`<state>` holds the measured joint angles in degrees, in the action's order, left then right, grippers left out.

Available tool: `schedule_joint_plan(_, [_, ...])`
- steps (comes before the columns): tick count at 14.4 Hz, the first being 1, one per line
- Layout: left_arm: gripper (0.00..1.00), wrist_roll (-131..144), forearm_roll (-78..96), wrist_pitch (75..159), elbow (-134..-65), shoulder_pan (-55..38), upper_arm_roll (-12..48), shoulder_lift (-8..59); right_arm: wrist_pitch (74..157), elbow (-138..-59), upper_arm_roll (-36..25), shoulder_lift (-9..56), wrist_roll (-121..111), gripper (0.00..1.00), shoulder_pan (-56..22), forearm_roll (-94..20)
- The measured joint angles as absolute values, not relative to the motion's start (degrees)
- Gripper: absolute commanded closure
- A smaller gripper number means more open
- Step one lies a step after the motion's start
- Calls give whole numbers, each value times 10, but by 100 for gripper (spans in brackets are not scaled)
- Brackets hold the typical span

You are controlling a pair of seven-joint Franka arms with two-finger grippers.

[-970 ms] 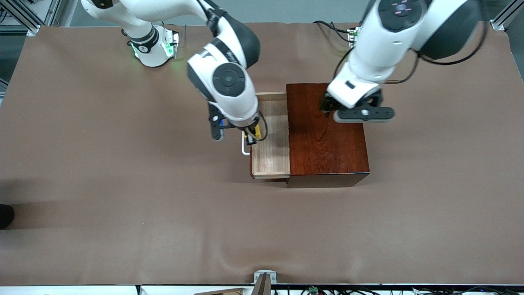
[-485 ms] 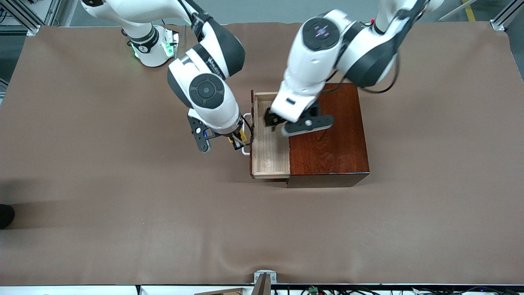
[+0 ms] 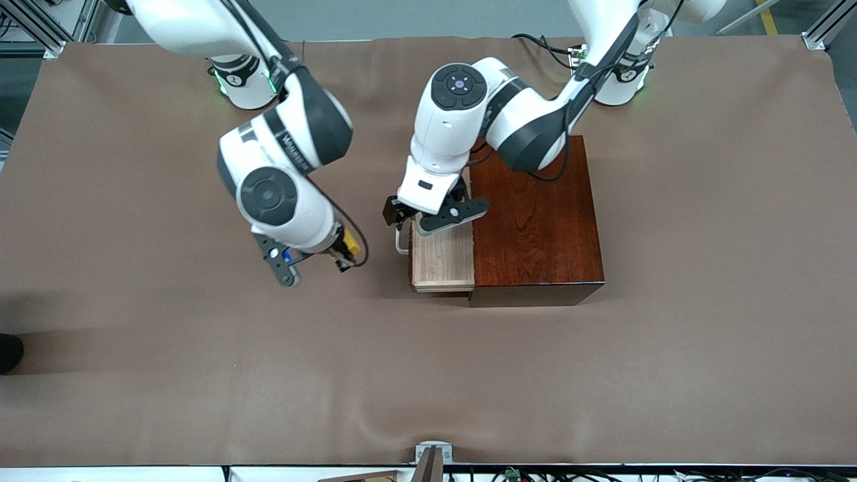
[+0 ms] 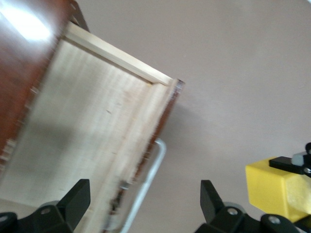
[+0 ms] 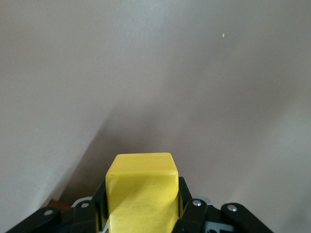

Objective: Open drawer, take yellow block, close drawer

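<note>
The drawer (image 3: 442, 264) stands pulled out of the dark reddish-brown box (image 3: 535, 214), and what shows of its pale inside (image 4: 87, 126) holds nothing. My left gripper (image 3: 395, 219) hangs open over the drawer's front, its fingers (image 4: 73, 199) either side of the white handle (image 4: 153, 165) without touching it. My right gripper (image 3: 343, 258) is over bare table, off the drawer's front toward the right arm's end, shut on the yellow block (image 3: 351, 244). In the right wrist view the yellow block (image 5: 141, 170) fills the gap in the right gripper (image 5: 141, 196).
Brown cloth (image 3: 201, 375) covers the whole table. The box's glossy top lies under the left arm's forearm. A small metal bracket (image 3: 432, 455) sits at the table edge nearest the front camera. A dark object (image 3: 8, 351) shows at the edge by the right arm's end.
The right gripper carried the yellow block out of the drawer and away over the table. The left arm swung from over the box top across to the drawer's handle.
</note>
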<state>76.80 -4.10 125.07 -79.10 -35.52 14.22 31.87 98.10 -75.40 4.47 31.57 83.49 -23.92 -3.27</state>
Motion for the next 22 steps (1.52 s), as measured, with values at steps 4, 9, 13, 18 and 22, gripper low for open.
schedule_joint_plan(4, [0,883,-48,1301,-738,-450,69,378,982,-771,44,316,751,100,-200,-20])
schedule_joint_plan(9, [0,1014,-48,1396,-716,-572,-31,454,1007,-805,43,315,637,100,-156,-11])
schedule_joint_plan(13, [0,1049,-48,1410,-711,-595,-52,487,1040,-845,43,308,500,100,-113,-7])
schedule_joint_plan(18, [0,1096,-48,1336,-709,-598,-53,487,1123,-951,42,270,370,100,-68,18])
schedule_joint_plan(22, [0,1115,-48,1297,-702,-598,-55,486,1172,-1013,41,258,208,100,-6,23])
